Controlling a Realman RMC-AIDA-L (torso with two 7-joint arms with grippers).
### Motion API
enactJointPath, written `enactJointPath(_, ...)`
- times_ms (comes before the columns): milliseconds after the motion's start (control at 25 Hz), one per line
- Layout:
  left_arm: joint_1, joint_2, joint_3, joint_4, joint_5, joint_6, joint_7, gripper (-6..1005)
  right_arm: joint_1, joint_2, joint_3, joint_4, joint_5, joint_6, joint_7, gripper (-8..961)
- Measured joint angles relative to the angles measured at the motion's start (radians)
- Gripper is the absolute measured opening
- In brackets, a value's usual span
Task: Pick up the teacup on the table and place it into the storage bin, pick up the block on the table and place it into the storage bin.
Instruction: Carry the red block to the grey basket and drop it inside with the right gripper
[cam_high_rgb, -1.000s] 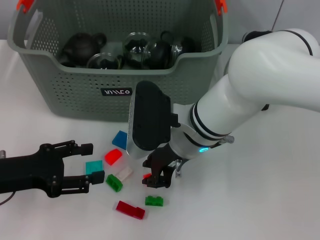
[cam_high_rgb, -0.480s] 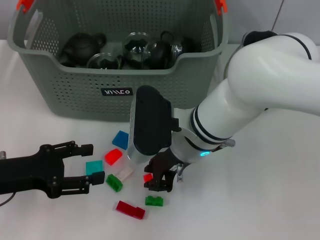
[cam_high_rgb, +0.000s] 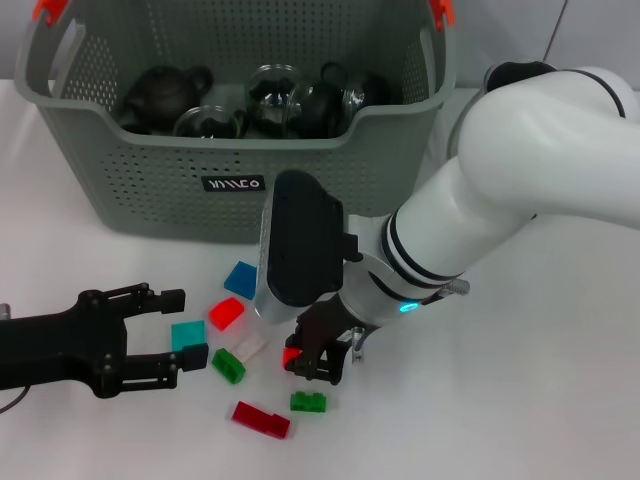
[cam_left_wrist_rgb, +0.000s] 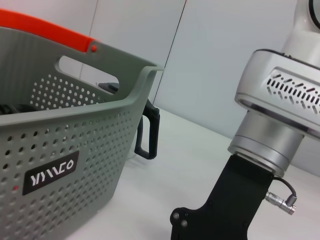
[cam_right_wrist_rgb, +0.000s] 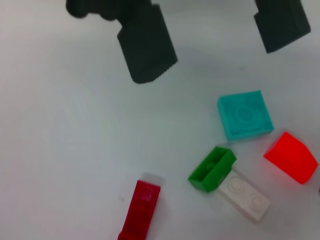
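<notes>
On a white table (cam_high_rgb: 560, 400), the right gripper (cam_high_rgb: 312, 358) is low among scattered blocks, its fingers closed on a small red block (cam_high_rgb: 292, 355). The left gripper (cam_high_rgb: 172, 340) is held above the table with its fingers spread near a teal block (cam_high_rgb: 186, 333). The storage bin (cam_high_rgb: 240, 150) stands behind, holding dark teapots (cam_high_rgb: 165, 90), before a pale wall (cam_left_wrist_rgb: 225, 60).

Grey-green perforated storage bin (cam_high_rgb: 150, 190) at the far left, with orange handle clips (cam_high_rgb: 50, 10), a black label with white lettering (cam_high_rgb: 232, 184), and dark and clear glass teaware (cam_high_rgb: 165, 92) inside. On the white table (cam_high_rgb: 520, 400): blue block (cam_high_rgb: 240, 278), bright red block (cam_high_rgb: 226, 313), teal block (cam_high_rgb: 186, 333), white block (cam_high_rgb: 248, 349), two green blocks (cam_high_rgb: 228, 365), dark red long block (cam_high_rgb: 261, 419). Right arm (cam_high_rgb: 520, 160) white with a silver-and-black wrist, black right gripper (cam_high_rgb: 312, 358) around a small red block (cam_high_rgb: 292, 355); left gripper (cam_high_rgb: 165, 335) all black.
</notes>
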Motion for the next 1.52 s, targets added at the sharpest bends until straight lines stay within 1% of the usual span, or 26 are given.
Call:
enactJointPath(280, 0.002, 0.0, -0.002, -0.001, 0.001, 0.003, -0.002, 830, -0.005, -0.007, 0.006, -0.016, 0.0, -0.007, 0.006, 209)
enactJointPath(400, 0.005, 0.004, -0.002, -0.002, 0.001, 0.004, -0.003, 830, -0.025, -0.016, 0.023, -0.057, -0.004, -0.019, 0.016, 204)
enactJointPath(480, 0.009, 0.008, -0.002, -0.002, 0.001, 0.006, -0.003, 830, -0.048, -0.021, 0.052, -0.098, -0.014, -0.044, 0.017, 204)
enactJointPath(720, 0.023, 0.02, -0.002, -0.004, -0.002, 0.028, 0.002, 830, -0.112, -0.021, 0.173, -0.249, -0.068, -0.16, 0.016, 203)
enactJointPath(880, 0.026, 0.022, -0.002, -0.004, -0.002, 0.035, 0.004, 830, -0.127, -0.021, 0.254, -0.337, -0.075, -0.24, 0.02, 203)
enactJointPath(1160, 0.029, 0.026, -0.002, -0.004, -0.007, 0.037, 0.006, 830, -0.093, -0.02, 0.394, -0.442, -0.086, -0.329, 0.056, 204)
enactJointPath(1520, 0.016, 0.026, -0.002, -0.004, -0.008, 0.037, 0.014, 830, -0.029, -0.021, 0.586, -0.519, -0.101, -0.346, 0.069, 203)
